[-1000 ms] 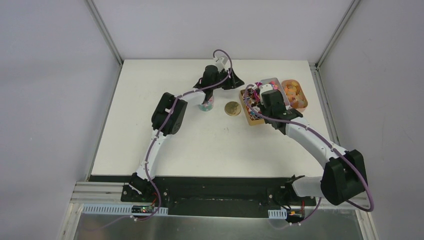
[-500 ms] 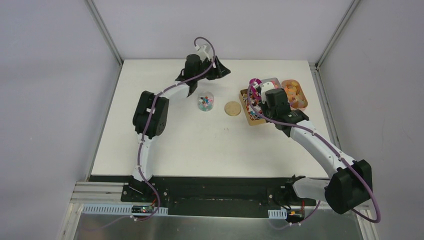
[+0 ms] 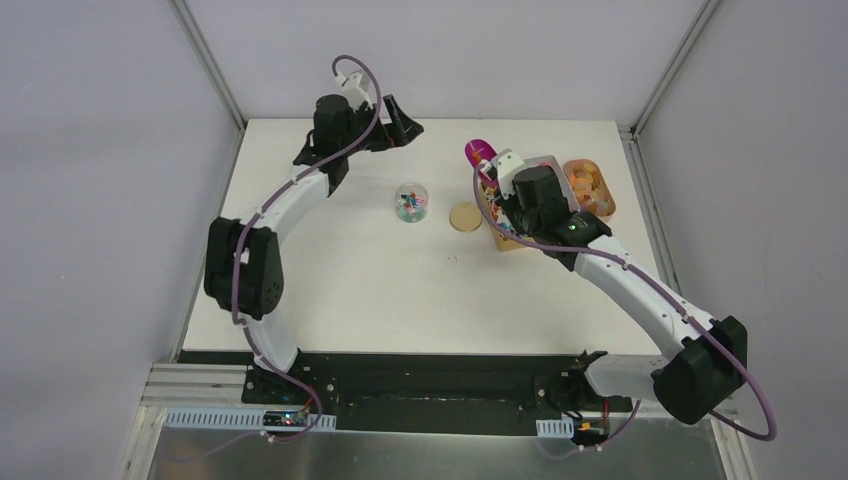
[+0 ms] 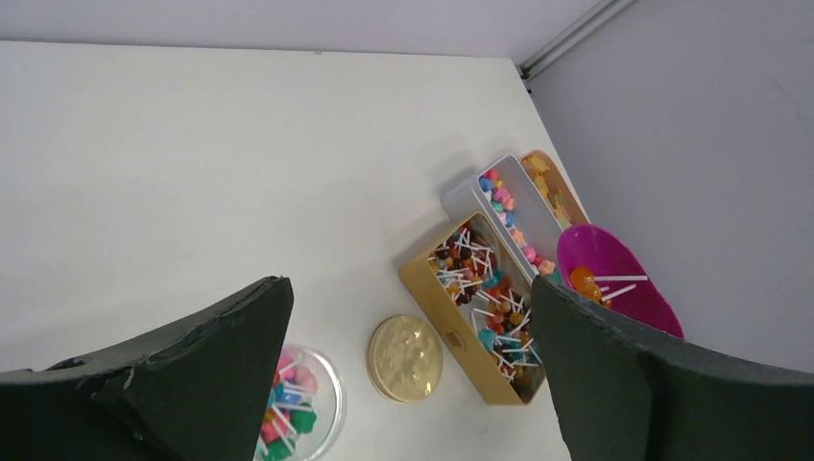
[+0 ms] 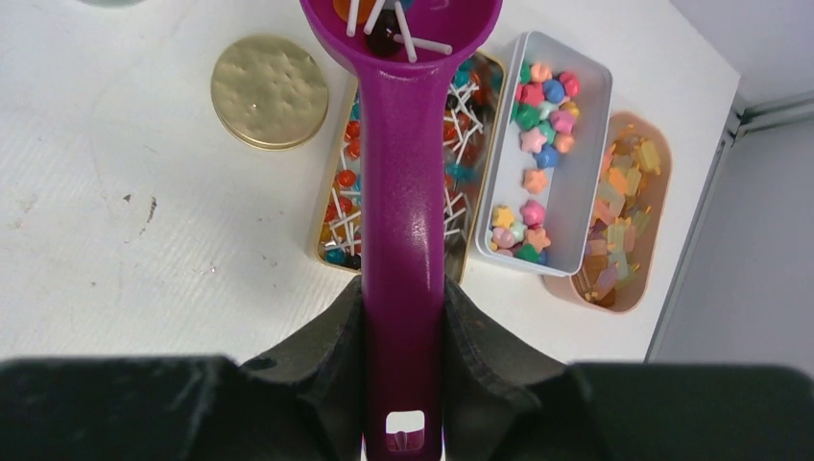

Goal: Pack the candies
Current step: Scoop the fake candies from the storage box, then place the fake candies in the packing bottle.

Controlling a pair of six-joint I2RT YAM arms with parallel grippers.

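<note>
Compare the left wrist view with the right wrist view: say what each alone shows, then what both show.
Only the left wrist view: the left gripper, jaws wide apart with nothing between them, and the clear cup with candies in it. Only the right wrist view: the right gripper shut on the handle of the purple scoop. Both: the scoop's loaded bowl, the gold lid, the gold tray of lollipops, the grey tray of star-shaped pieces and the orange tray.

My left gripper point(image 3: 398, 118) hangs high, jaws wide (arm stretched far back); my right gripper point(image 5: 403, 317) is clamped tight.
</note>
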